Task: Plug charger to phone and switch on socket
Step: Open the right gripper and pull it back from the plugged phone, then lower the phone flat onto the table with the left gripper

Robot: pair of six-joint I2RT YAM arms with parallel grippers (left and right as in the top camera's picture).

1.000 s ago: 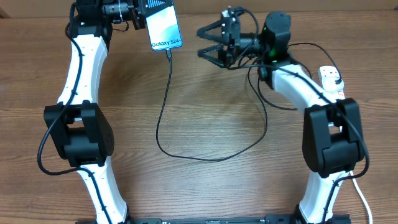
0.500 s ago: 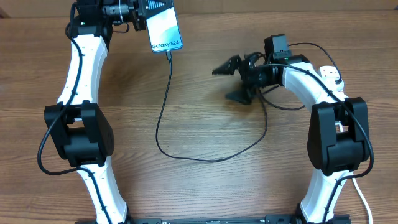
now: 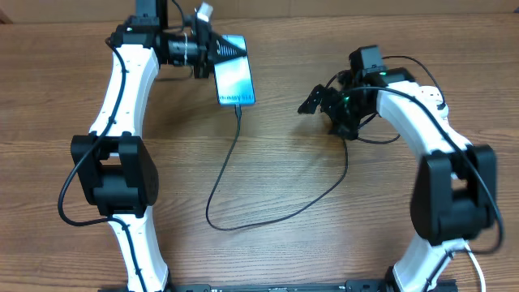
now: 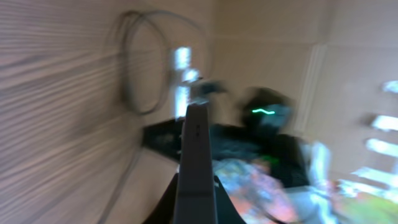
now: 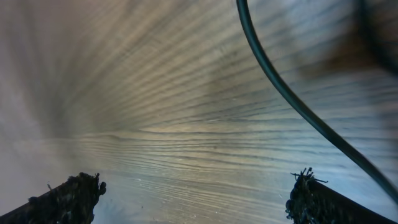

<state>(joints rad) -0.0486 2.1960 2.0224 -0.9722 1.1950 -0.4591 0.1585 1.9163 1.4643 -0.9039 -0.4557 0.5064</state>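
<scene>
My left gripper point(image 3: 212, 55) is shut on the top end of the phone point(image 3: 235, 78), whose light blue screen faces up at the back of the table. In the blurred left wrist view the phone point(image 4: 196, 158) shows edge-on between the jaws. The charger, a thin black cable point(image 3: 223, 174), runs from the phone's lower edge, loops toward the front and rises to the right arm. My right gripper point(image 3: 322, 109) is open and empty, close above the wood. Its wrist view shows the spread fingertips point(image 5: 196, 193) and the cable point(image 5: 292, 102) crossing the upper right. The socket is partly hidden behind the right arm.
The wooden table point(image 3: 324, 235) fills the view. The left arm point(image 3: 122, 89) reaches along the left side and the right arm point(image 3: 422, 122) along the right. The table's back edge runs just behind the phone.
My left gripper has carried the phone toward the front and a little to the right, dragging the cable along. My right gripper has dropped toward the table and swung right.
</scene>
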